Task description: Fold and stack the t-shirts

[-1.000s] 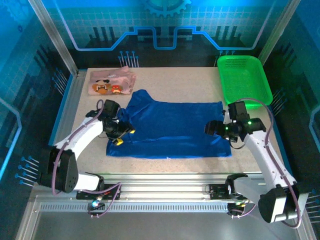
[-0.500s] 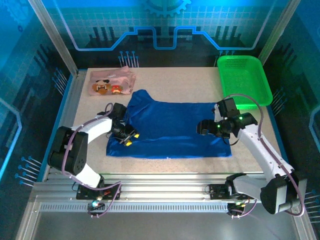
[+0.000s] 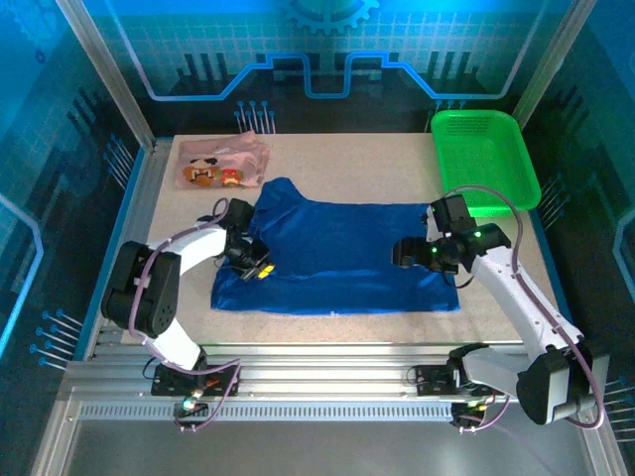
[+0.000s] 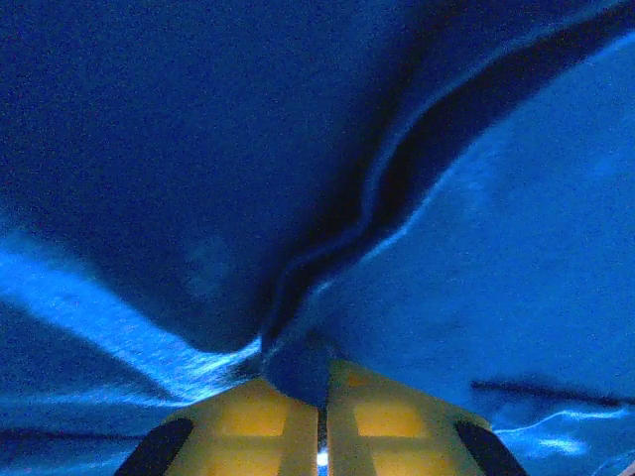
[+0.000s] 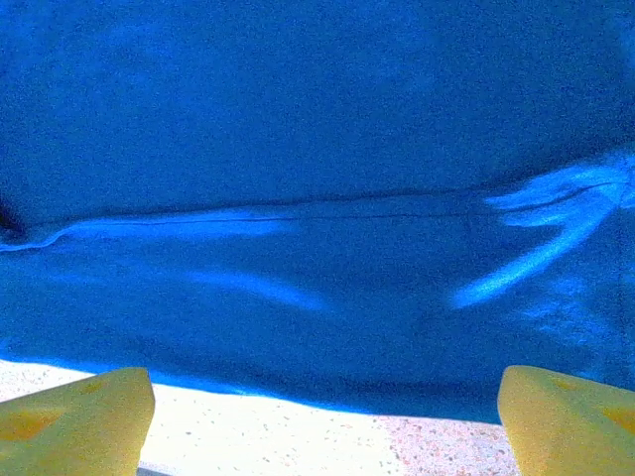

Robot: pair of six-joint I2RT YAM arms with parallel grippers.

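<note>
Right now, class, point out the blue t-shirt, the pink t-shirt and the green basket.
blue t-shirt (image 3: 347, 248), top view, middle of its body.
pink t-shirt (image 3: 223, 155), top view, above the cartoon faces.
green basket (image 3: 484, 159), top view, bare floor.

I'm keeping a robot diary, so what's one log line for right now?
step: fold | left gripper: shut on blue t-shirt | right gripper: open above its right side | pink t-shirt: apart, far left

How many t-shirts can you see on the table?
2. The blue t-shirt lies spread in the middle; the pink t-shirt sits folded at the far left corner.
</note>
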